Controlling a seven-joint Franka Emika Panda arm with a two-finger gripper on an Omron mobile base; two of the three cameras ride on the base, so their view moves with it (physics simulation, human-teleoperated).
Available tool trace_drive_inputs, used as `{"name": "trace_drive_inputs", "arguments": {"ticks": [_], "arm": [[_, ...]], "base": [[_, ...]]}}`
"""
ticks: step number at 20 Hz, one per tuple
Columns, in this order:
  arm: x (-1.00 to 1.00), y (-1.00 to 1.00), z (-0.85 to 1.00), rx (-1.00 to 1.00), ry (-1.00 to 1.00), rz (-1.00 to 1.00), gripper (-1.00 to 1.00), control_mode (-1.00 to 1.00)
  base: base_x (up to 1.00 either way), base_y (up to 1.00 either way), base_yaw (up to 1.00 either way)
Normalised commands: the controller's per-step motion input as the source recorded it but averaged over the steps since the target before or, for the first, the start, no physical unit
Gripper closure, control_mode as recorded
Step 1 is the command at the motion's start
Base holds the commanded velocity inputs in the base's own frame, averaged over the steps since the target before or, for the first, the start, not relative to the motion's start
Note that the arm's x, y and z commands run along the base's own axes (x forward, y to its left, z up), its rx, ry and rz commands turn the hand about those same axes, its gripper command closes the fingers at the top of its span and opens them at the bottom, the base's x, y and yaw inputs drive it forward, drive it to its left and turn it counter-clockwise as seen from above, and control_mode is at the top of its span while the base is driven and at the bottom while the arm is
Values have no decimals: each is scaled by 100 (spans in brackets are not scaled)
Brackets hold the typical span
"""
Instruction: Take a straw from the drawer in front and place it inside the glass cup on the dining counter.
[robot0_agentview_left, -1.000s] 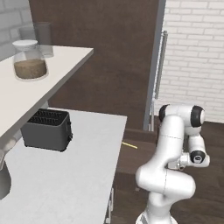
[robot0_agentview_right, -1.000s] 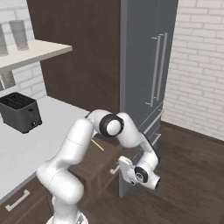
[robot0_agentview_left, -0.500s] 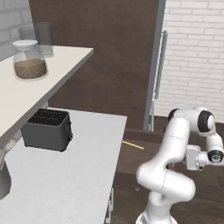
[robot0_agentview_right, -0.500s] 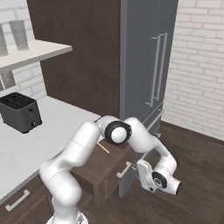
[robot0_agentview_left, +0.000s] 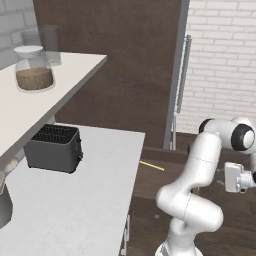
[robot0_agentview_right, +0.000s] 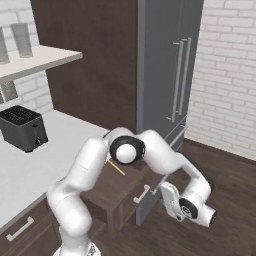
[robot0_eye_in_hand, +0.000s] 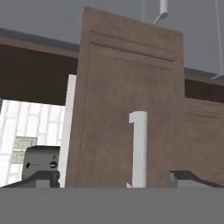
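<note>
My gripper (robot0_agentview_right: 161, 186) hangs spread apart, gripping nothing, just off the front of the pulled-out drawer (robot0_agentview_right: 117, 190), facing its handle (robot0_eye_in_hand: 139, 148). 1 straw (robot0_agentview_left: 152, 166) lies inside the drawer near its back edge, beside the counter (robot0_agentview_left: 75, 200) with the toaster (robot0_agentview_left: 52, 148).

Kitchen: toaster (robot0_agentview_left: 53, 148), fridge (robot0_agentview_right: 167, 80), worktop (robot0_agentview_left: 75, 200).

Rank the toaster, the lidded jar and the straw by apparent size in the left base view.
1. toaster, largest, though farther from the camera than the jar.
2. lidded jar, clearly smaller.
3. straw, just a thin short line in the drawer.
</note>
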Motion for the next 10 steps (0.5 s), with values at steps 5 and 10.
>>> {"name": "trace_drive_inputs", "arguments": {"ticks": [5,10], "arm": [[-9,74,100,-35,-7,-3,-100,-100],[0,81,100,-39,0,-2,-100,-100]], "base": [[0,0,0],[0,0,0]]}}
